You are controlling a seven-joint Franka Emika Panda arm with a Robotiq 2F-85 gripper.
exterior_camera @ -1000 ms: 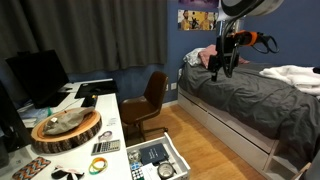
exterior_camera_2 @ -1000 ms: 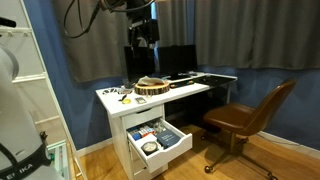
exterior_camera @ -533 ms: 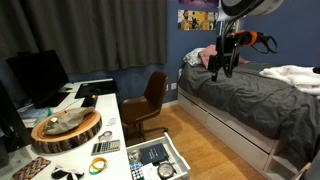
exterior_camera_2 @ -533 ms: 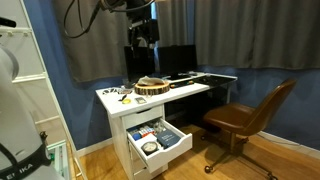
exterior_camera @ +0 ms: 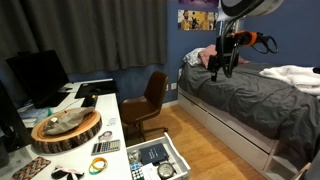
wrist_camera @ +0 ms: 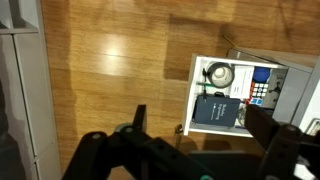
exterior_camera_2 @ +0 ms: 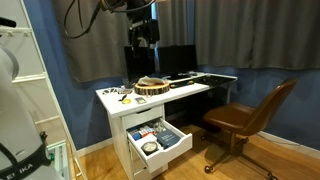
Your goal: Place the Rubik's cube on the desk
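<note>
The Rubik's cube (wrist_camera: 262, 88) shows in the wrist view as a small block of coloured squares. It lies in the open drawer (wrist_camera: 200, 128) beside a dark book (wrist_camera: 216, 110). The white desk (exterior_camera: 110, 122) carries a round wooden slab (exterior_camera: 66, 130); it also shows in an exterior view (exterior_camera_2: 186, 90). My gripper (wrist_camera: 200, 135) hangs high above the wooden floor, beside the drawer, with its fingers wide apart and nothing between them. It shows in both exterior views (exterior_camera: 220, 68) (exterior_camera_2: 143, 45).
A brown swivel chair (exterior_camera: 150, 100) (exterior_camera_2: 245, 118) stands by the desk. A grey bed (exterior_camera: 240, 100) fills one side. A monitor (exterior_camera: 38, 75), a calculator (exterior_camera: 106, 146) and a tape roll (exterior_camera: 98, 165) are on the desk. A white shelf (exterior_camera_2: 25, 100) stands near.
</note>
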